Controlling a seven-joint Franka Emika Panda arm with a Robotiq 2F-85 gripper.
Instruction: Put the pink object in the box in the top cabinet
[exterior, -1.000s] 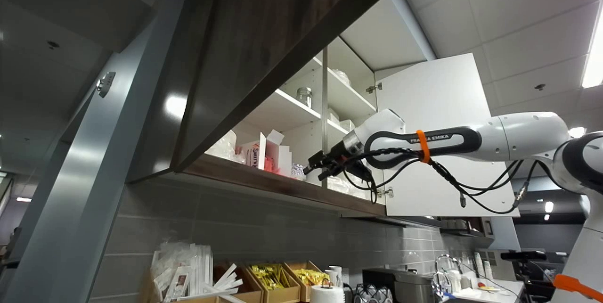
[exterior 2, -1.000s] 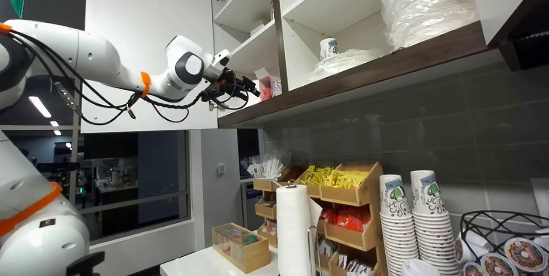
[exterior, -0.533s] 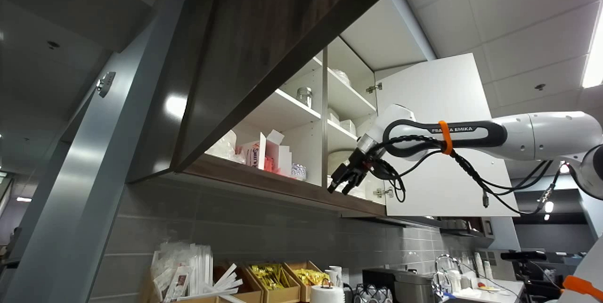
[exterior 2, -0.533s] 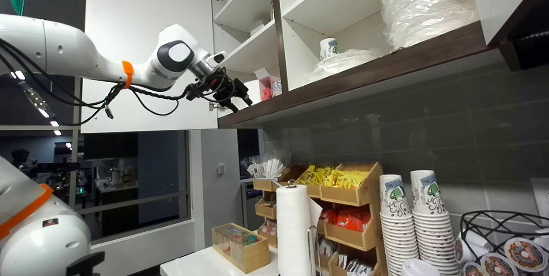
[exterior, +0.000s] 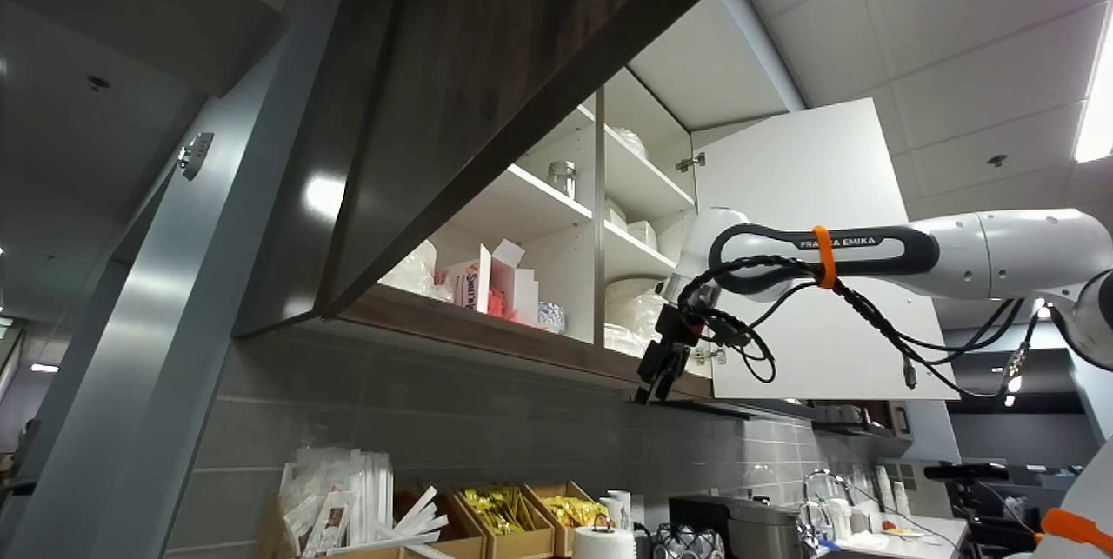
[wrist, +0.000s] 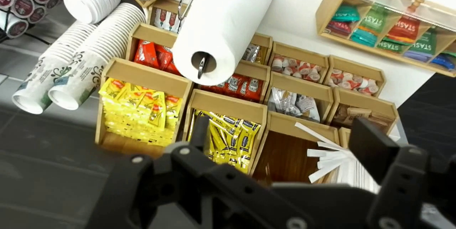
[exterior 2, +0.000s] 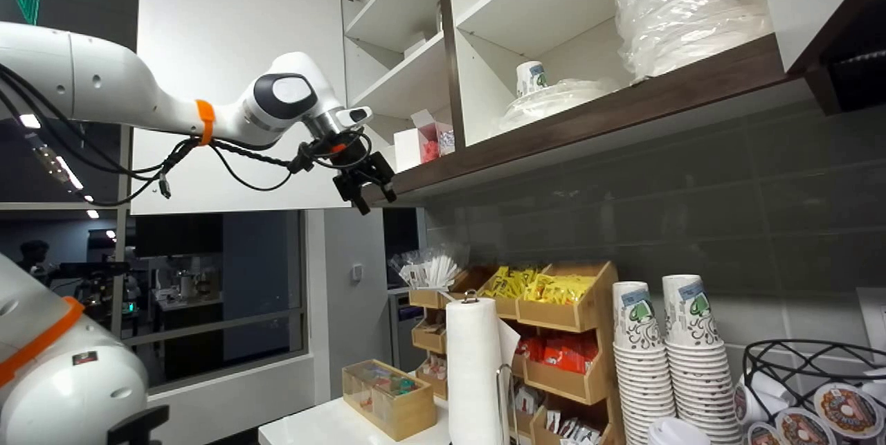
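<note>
In both exterior views a reddish-pink thing, which I take to be the pink object [exterior 2: 430, 151], sits inside the white box [exterior 2: 407, 149] in the top cabinet [exterior: 569, 281], while the claw [exterior 2: 378, 203] hangs tilted downward near the cabinet's bottom edge [exterior: 522, 342], its fingers [wrist: 372, 149] spread wide with nothing between them. The placing looks done, so I judge the step in hand to be getting the arm [exterior 2: 131, 78] clear: best drawn straight back from that edge before any sideways swing or lift, with the loose cables [exterior: 755, 262] kept from snagging on the swung-out door [exterior 2: 242, 57].
</note>
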